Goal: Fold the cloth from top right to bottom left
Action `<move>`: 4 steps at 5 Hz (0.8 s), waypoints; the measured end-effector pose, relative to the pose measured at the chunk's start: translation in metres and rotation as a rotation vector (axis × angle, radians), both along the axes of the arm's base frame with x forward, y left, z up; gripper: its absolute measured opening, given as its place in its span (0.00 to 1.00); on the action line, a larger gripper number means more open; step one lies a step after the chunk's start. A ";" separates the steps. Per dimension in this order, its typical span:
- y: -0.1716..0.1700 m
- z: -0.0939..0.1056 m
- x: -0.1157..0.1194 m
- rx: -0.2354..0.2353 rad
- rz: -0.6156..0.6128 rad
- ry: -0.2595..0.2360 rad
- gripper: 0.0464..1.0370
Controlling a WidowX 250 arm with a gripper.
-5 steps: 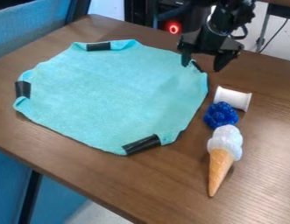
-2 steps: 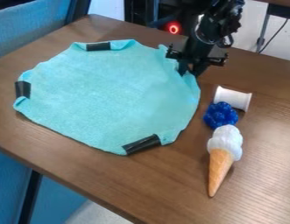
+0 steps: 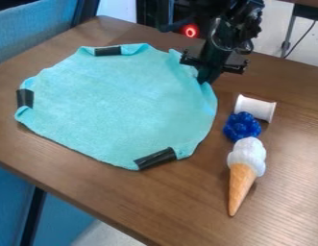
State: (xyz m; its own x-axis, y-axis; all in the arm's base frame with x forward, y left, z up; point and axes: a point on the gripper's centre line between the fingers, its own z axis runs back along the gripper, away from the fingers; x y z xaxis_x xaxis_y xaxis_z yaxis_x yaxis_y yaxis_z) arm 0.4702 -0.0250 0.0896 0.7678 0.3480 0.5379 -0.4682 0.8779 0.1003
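The black gripper (image 3: 204, 79) hangs at the upper right edge of the turquoise cloth (image 3: 119, 103), its fingers shut on that corner. Around the fingertips the cloth is bunched and a little raised. Elsewhere the cloth lies flat, with black strips at its top, left and bottom corners. The strip at the gripped corner is hidden by the gripper.
Right of the cloth, a white spool (image 3: 255, 107), a blue berry-like toy (image 3: 242, 126) and a toy ice cream cone (image 3: 243, 173) stand in a row on the brown table (image 3: 161, 206). A blue chair (image 3: 32, 29) is at the left.
The gripper closed from wide open onto the upper right corner and moved slightly left. That edge of the cloth was drawn inward and crumpled. The toys stayed put.
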 end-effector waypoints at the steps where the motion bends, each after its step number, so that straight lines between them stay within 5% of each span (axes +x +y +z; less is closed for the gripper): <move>1: 0.007 0.006 -0.003 -0.011 -0.016 -0.003 0.00; 3: 0.012 0.071 -0.017 -0.089 -0.054 -0.166 0.00; 4: 0.021 0.081 -0.032 -0.112 -0.064 -0.192 0.00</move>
